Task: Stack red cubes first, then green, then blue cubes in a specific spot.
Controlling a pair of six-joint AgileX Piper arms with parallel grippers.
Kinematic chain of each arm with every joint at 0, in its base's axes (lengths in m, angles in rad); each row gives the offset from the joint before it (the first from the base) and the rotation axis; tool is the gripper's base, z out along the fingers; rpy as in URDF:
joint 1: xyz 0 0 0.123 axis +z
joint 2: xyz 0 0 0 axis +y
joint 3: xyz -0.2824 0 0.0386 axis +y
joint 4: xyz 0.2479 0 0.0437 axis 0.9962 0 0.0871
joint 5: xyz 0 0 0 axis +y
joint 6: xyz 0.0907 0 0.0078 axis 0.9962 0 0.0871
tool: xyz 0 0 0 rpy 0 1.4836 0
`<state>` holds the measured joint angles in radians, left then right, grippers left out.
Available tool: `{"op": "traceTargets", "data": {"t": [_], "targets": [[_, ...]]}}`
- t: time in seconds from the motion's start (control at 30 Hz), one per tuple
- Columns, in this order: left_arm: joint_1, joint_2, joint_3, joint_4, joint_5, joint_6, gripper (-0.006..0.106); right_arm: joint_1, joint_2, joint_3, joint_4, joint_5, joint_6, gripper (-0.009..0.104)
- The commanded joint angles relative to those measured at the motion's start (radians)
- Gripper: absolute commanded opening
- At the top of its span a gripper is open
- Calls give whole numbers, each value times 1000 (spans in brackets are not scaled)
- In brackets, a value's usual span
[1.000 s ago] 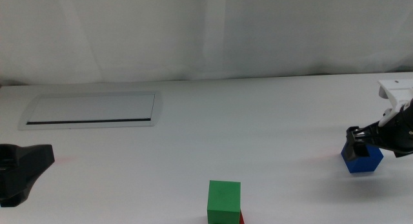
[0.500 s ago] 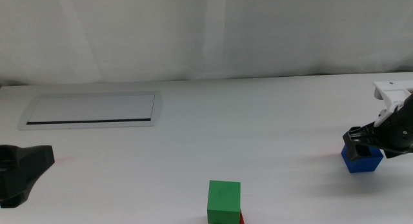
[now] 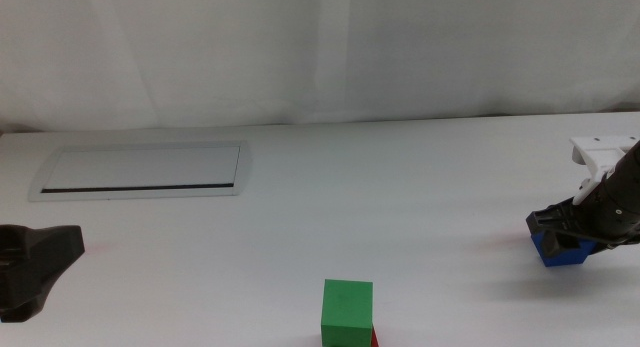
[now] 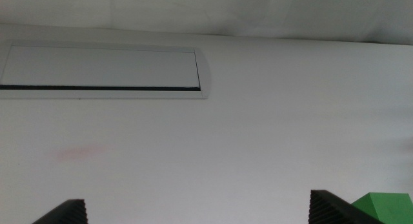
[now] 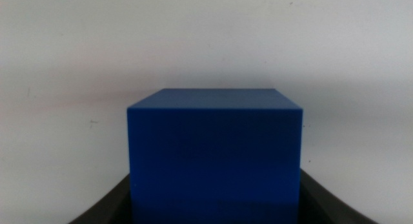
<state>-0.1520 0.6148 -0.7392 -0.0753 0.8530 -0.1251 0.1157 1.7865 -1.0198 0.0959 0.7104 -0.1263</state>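
Note:
A green cube [image 3: 347, 312] stands at the front middle of the table on a red cube [image 3: 374, 338], of which only a sliver shows. The green cube also shows in the left wrist view [image 4: 382, 208]. A blue cube [image 3: 562, 252] rests on the table at the right. My right gripper [image 3: 555, 227] is down over the blue cube. In the right wrist view its jaws press against both sides of the blue cube [image 5: 215, 153]. My left gripper [image 3: 35, 262] waits open and empty at the front left.
A long grey-framed panel [image 3: 140, 170] with a dark slot lies flat at the back left, and it also shows in the left wrist view [image 4: 103, 71]. A white curtain closes off the back of the table.
My right gripper has moved lower and a little to the left, down around the blue cube. The blue cube has stayed on the table. The left arm has not moved.

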Motion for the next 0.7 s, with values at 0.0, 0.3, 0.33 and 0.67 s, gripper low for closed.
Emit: {"op": "traceTargets", "data": {"t": [0.0, 0.3, 0.33, 0.67], "targets": [[-10, -4, 5, -10, -6, 1, 85, 5, 3, -6, -11, 3, -5, -2], [-10, -4, 5, -10, -6, 1, 85, 79, -268, -164, 5, 228, 154, -3], [-10, -4, 5, -10, -6, 1, 85, 103, -285, -194, -8, 263, 207, -3], [-10, -4, 5, -10, 19, 1, 85, 522, -325, -429, -284, 567, 691, -3]]}}
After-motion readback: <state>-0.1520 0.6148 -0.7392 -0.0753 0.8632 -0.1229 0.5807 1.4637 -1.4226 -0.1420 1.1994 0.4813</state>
